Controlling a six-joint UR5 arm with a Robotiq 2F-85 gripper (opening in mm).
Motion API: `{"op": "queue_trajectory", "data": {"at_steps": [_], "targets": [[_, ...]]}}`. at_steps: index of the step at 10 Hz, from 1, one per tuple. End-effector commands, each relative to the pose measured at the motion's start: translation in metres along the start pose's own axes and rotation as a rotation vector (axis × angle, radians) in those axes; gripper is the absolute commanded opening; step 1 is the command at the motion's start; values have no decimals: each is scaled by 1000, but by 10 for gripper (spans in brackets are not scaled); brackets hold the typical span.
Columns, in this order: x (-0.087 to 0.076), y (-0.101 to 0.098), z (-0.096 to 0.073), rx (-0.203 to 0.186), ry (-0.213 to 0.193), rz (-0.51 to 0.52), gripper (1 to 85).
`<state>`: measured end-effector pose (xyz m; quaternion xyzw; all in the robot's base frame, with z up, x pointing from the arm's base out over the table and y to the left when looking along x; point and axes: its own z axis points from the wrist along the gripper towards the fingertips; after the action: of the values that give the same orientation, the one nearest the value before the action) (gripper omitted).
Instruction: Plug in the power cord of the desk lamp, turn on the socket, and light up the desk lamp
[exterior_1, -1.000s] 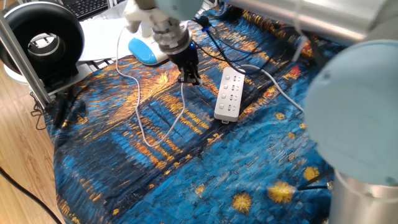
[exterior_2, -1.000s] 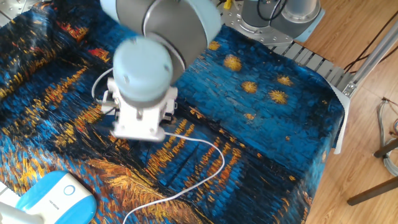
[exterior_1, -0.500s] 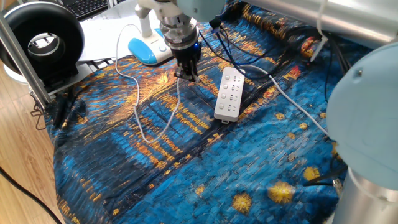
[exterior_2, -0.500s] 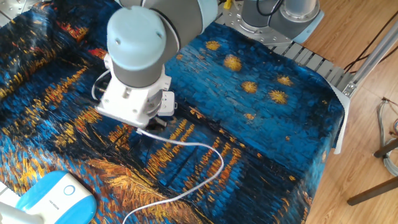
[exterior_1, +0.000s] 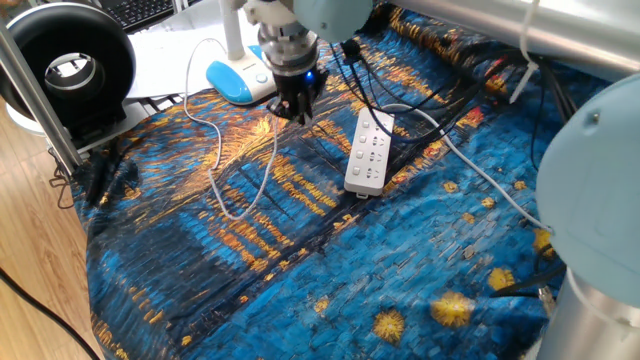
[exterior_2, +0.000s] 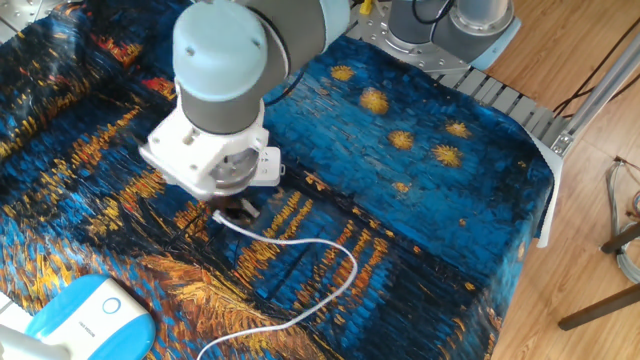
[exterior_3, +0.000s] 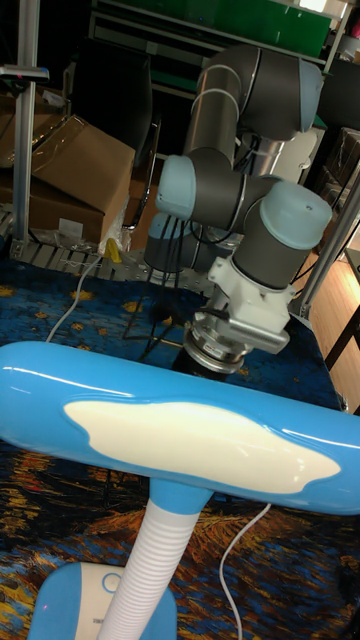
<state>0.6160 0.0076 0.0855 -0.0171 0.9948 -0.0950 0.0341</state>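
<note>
My gripper is shut on the plug end of the thin white power cord, just left of the socket, a white power strip lying flat on the patterned cloth. From the gripper the cord hangs down, loops over the cloth and runs back to the desk lamp base. In the other fixed view, the cord trails from the gripper toward the lamp base; the arm hides all but one end of the socket. In the tall fixed view, the lamp head hides the gripper's fingers.
A black ring-shaped device stands at the back left beside a metal post. Black cables and the strip's thick white cable lie behind and right of the socket. The cloth's edge drops off near the wooden floor.
The gripper has moved a little up and back toward the lamp base with the cord end in it. The cord's loop on the cloth has shifted left.
</note>
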Motion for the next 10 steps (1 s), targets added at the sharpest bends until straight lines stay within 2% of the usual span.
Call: {"op": "queue_trajectory", "data": {"at_steps": [1, 2, 3, 4, 5, 7, 10], "targets": [[-2, -29, -12, -61, -3, 95, 13], [-2, -37, -10, -95, -8, 109, 13], [-8, -47, -7, -101, -27, 162, 13], [-9, -63, -5, -69, -35, 169, 13], [-6, -72, -1, -74, -41, 169, 13], [0, -71, 5, -101, -32, 161, 13], [4, -72, 5, -99, -15, 158, 13]]}}
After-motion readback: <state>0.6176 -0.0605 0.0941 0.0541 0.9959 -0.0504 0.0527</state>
